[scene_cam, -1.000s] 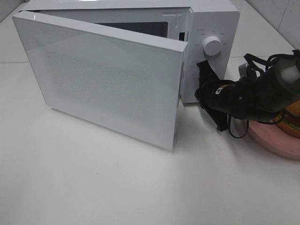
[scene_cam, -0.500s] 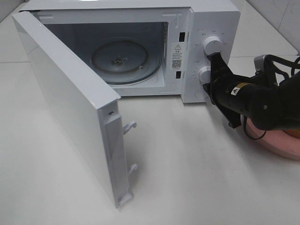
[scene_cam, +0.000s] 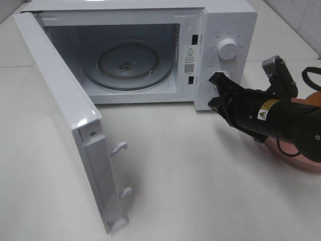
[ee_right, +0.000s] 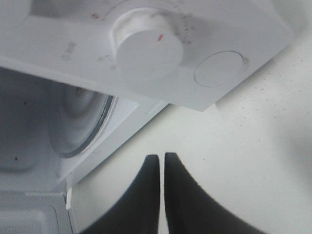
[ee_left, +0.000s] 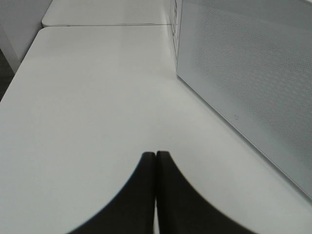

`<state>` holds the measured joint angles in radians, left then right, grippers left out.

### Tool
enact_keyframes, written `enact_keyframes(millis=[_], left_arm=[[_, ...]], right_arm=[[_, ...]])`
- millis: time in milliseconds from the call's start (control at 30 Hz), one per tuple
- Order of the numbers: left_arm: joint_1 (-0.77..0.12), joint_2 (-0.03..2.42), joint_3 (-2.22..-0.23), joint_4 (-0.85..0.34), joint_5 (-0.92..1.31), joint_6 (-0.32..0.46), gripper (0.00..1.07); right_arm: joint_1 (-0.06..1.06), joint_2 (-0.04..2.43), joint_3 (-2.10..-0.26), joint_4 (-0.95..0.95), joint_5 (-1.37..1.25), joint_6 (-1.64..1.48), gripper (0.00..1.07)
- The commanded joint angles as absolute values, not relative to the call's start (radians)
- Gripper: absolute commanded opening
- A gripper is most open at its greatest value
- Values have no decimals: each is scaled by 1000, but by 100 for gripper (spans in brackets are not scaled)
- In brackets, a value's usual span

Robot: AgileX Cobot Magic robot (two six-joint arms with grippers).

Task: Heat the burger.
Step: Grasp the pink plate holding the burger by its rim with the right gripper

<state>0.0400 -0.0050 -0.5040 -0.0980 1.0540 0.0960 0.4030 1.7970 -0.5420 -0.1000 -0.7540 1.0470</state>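
Hovering just beside the control panel of the white microwave (scene_cam: 228, 30), the right pincer (scene_cam: 218, 90) is aiming its tips at the lower part of that panel in the high camera's view. The door (scene_cam: 60, 100) is standing wide open and the glass turntable (scene_cam: 128, 65) is lying bare. The burger (scene_cam: 315, 96) is showing only as a sliver of brown bun at the right edge, sitting over the pink plate (scene_cam: 296, 153) and mostly hidden behind the right arm. It is lying behind the pincer, back along the arm and away from the oven, so the right arm is plainly the nearer one and is likely needing to turn around for it. Being round, the burger is offering no long axis to line up with.

From the left wrist, the left pincer (ee_left: 156, 156) is resting with its fingers pressed together over the bare surface (ee_left: 97, 97), beside the door's outer face (ee_left: 243, 87); no burger is showing.

From the right wrist, the right pincer (ee_right: 161, 157) is holding its fingers together on nothing, near a dial (ee_right: 146, 51) and the turntable (ee_right: 85, 122).
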Motion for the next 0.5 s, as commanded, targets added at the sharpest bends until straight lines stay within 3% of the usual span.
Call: enact_keyframes(millis=[33,233,500], left_arm=[[40,-25,-502,-96,1040,96,0],[40,-25,-502,-96,1040,96,0],[40,-25,-502,-96,1040,96,0]], right_arm=[[404,1770,-541,-187,-751,962,3],[404,1720,-541,-345,-725,730,3],[404,1628,-541,-387,-600,448,3]])
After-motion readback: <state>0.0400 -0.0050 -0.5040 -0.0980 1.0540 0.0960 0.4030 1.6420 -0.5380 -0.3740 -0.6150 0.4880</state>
